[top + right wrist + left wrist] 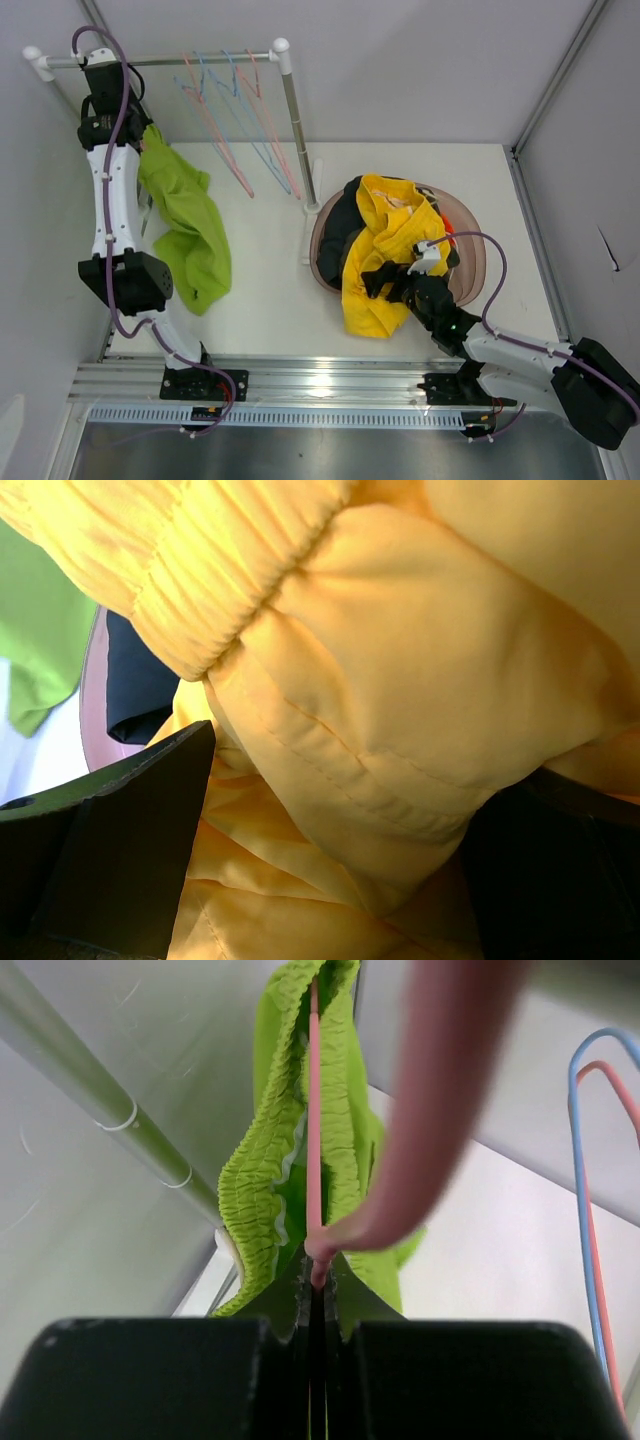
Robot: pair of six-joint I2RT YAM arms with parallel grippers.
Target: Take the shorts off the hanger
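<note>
The lime green shorts (pixel 185 230) hang from a pink hanger (pixel 314 1110) at the left end of the rack, their gathered waistband (pixel 262 1180) draped over its wire. My left gripper (pixel 318 1275) is shut on that pink hanger's neck, above the waistband; from above it (pixel 128 135) sits high beside the shorts. The yellow shorts (pixel 385 250) lie on top of the black shorts (pixel 345 225) and a sliver of the orange shorts (pixel 448 218) in a round basket. My right gripper (pixel 340 810) stands open, yellow cloth bulging between its fingers. The olive-grey shorts are hidden.
A brownish-pink basket (pixel 475 265) sits at centre right. The rack's rail (pixel 170 60) carries several empty pink and blue hangers (pixel 240 110); its post (pixel 297 130) and foot (pixel 312 215) stand just left of the basket. Walls close in on the left, back and right.
</note>
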